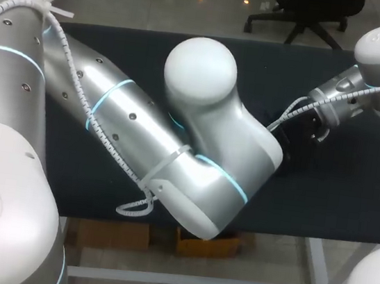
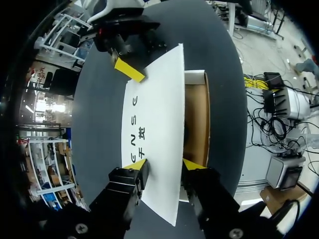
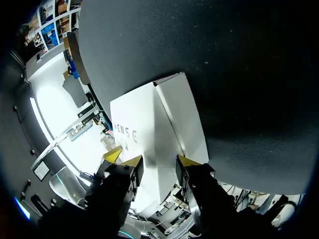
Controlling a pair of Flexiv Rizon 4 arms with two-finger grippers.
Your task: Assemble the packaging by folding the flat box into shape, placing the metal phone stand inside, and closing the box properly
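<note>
Left gripper (image 2: 164, 164), jaws apart, hovers over the left end of the half-folded box (image 2: 154, 114) mid-worktop (image 2: 99, 124). Right gripper (image 3: 159, 159), jaws likewise apart, meets its right end, probably bracing the white panel for folding.

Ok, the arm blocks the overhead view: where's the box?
Both wrist views show the white box on the table, left gripper at one end, right gripper at the opposite end.
</note>
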